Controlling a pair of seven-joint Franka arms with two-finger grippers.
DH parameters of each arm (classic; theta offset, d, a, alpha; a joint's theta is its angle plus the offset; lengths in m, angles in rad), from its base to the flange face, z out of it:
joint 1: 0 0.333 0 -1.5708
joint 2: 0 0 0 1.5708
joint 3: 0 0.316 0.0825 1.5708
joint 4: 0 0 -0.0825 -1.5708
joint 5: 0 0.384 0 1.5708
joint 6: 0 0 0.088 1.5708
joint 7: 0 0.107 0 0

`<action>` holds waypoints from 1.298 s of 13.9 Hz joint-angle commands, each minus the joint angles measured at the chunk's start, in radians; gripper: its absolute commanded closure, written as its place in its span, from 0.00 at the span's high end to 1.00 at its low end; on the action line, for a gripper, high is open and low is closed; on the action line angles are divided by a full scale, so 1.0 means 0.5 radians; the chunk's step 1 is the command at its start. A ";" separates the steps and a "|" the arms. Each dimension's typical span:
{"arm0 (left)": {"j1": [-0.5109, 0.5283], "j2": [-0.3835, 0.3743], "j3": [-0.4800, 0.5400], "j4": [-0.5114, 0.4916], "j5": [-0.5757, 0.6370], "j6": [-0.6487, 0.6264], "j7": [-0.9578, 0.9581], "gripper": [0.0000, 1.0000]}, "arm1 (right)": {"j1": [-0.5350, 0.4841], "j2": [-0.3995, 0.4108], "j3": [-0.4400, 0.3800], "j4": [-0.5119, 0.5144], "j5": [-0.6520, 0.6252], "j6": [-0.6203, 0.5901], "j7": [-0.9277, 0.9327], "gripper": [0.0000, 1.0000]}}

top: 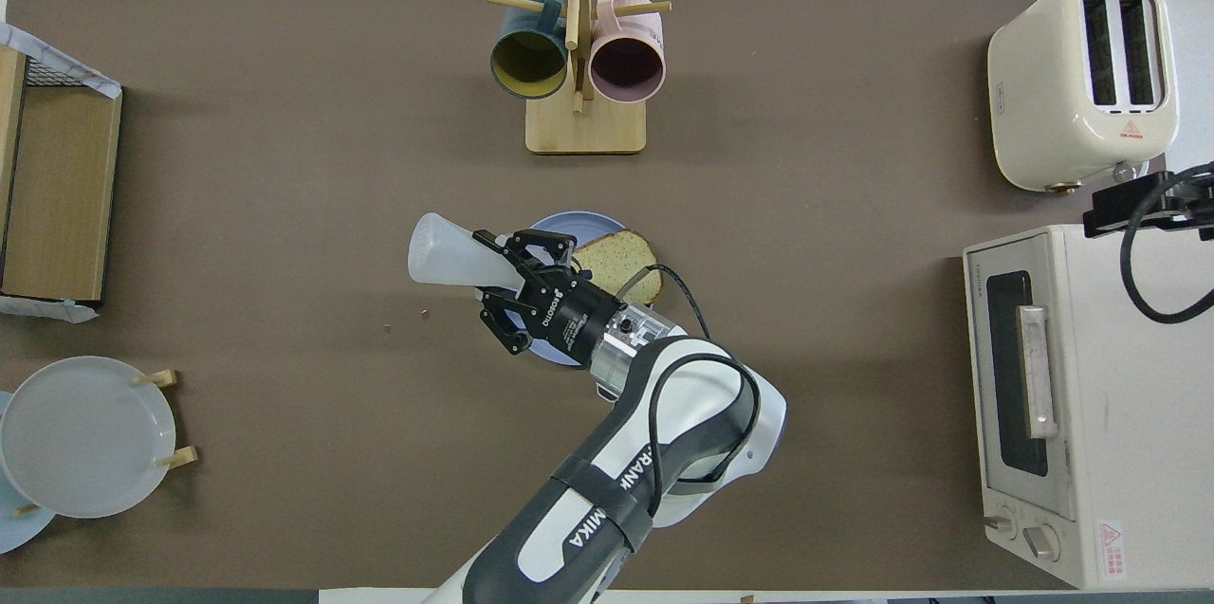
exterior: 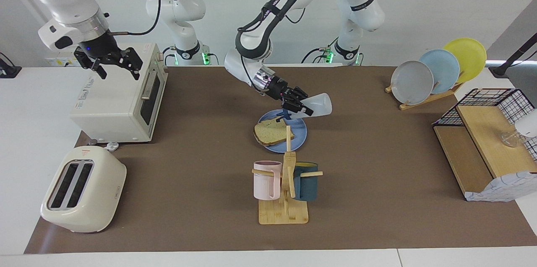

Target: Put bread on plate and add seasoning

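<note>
The bread (exterior: 270,132) lies on the medium-blue plate (exterior: 297,141) in the middle of the table, nearer to the robots than the mug rack. My left gripper (exterior: 300,105) is shut on the seasoning bottle (exterior: 319,104). It holds the bottle tilted over the plate's edge, with the dark cap end low toward the plate and the whitish base up. In the overhead view the left gripper (top: 503,277) and the bottle (top: 444,263) cover part of the plate (top: 569,225) beside the bread (top: 621,258). My right gripper (exterior: 115,65) is open and waits above the toaster oven.
A toaster oven (exterior: 117,103) and a cream toaster (exterior: 82,189) stand at the right arm's end. A wooden mug rack (exterior: 285,191) holds two mugs. A plate rack (exterior: 436,72) and a wooden shelf with a wire basket (exterior: 482,145) stand at the left arm's end.
</note>
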 commanded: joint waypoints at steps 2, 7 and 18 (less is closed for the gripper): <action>0.190 0.041 -0.002 0.004 0.188 0.009 0.004 0.00 | -0.020 -0.044 0.013 -0.054 0.035 0.036 0.038 1.00; 0.381 0.063 -0.002 0.028 0.326 0.123 0.008 0.00 | -0.020 -0.044 0.013 -0.054 0.035 0.036 0.038 1.00; -0.211 0.038 -0.011 0.068 -0.079 -0.086 0.008 0.00 | -0.020 -0.044 0.013 -0.054 0.035 0.036 0.038 1.00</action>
